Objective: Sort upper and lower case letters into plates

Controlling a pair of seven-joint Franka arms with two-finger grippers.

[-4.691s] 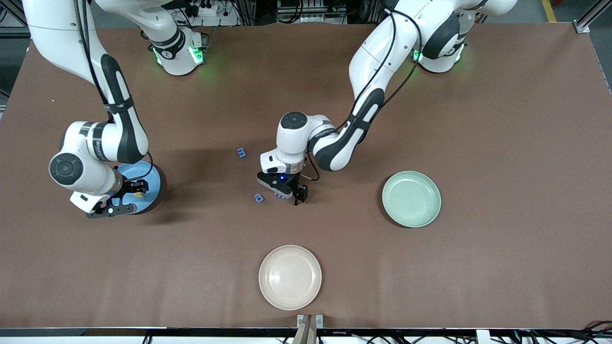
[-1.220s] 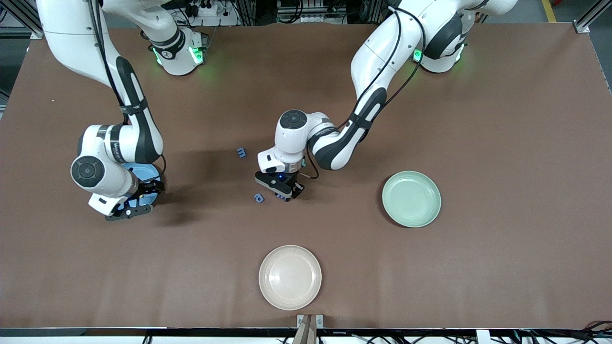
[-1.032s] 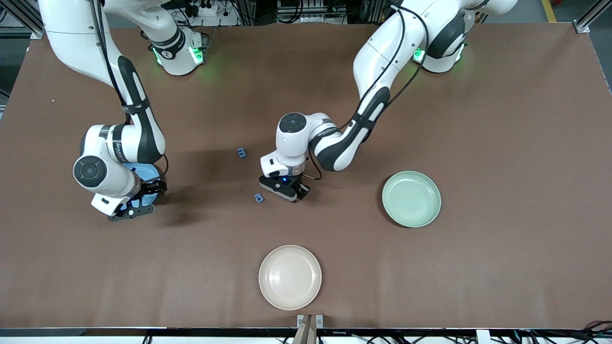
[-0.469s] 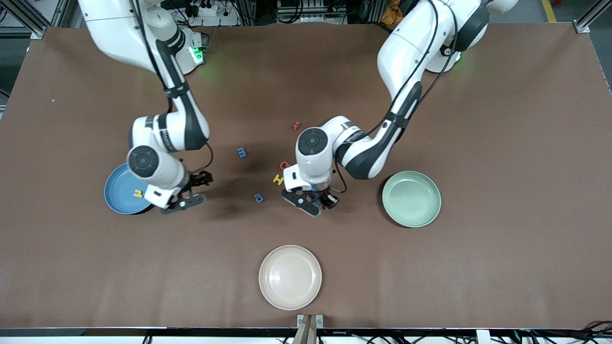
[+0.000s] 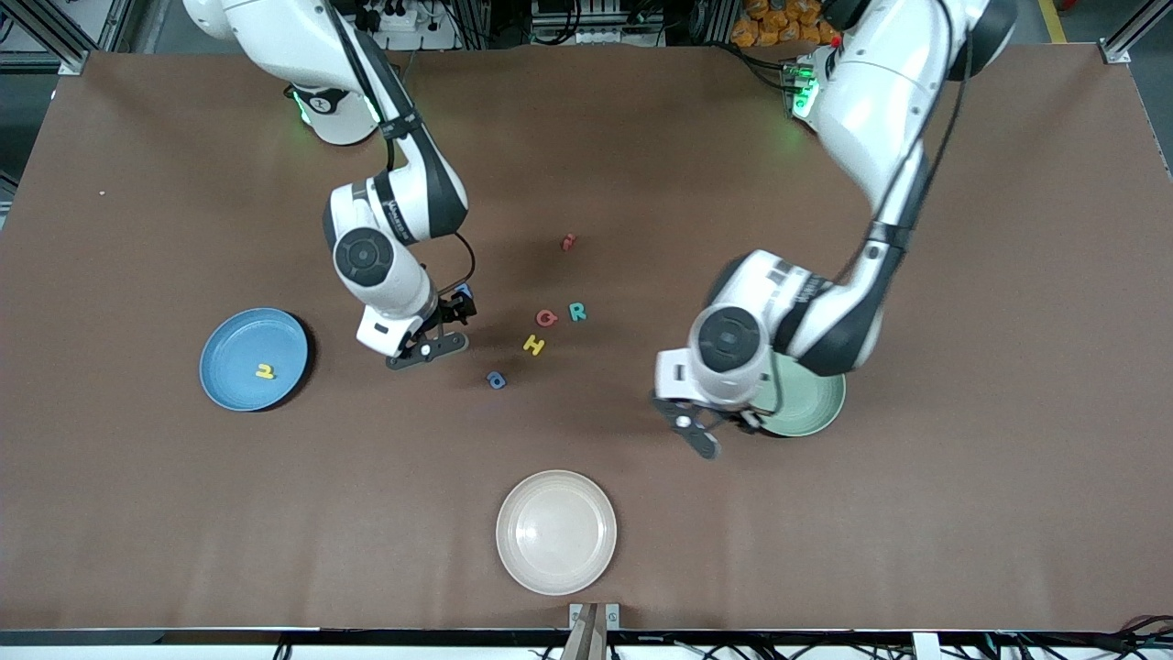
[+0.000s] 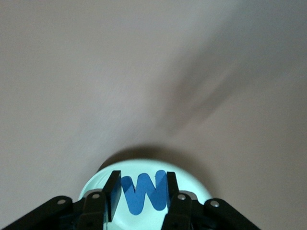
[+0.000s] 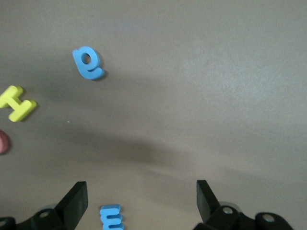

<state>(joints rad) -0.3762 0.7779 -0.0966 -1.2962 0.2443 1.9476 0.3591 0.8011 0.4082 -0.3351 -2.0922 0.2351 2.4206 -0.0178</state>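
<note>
My left gripper (image 5: 724, 429) is shut on a blue letter W (image 6: 144, 196) and hangs over the edge of the mint green plate (image 5: 818, 411), toward the left arm's end of the table; the pale plate (image 6: 192, 184) lies just under the W. My right gripper (image 5: 442, 328) stands open over a blue letter m (image 7: 111, 218), which lies between its fingers. The blue plate (image 5: 224, 341), toward the right arm's end, holds a yellow letter (image 5: 265, 371). Loose in the middle lie a yellow H (image 5: 533, 345), pink Q (image 5: 546, 317), teal R (image 5: 577, 312), blue a (image 5: 496, 379) and a small red letter (image 5: 569, 242).
A cream plate (image 5: 555, 532) sits near the table's front edge, nearer the front camera than the letters. The left arm covers part of the mint plate. Bare brown tabletop surrounds the plates.
My left arm has carried the W from the middle letters to the mint plate's edge, uncovering H, Q and R. My right arm has swung from the blue plate to over the m.
</note>
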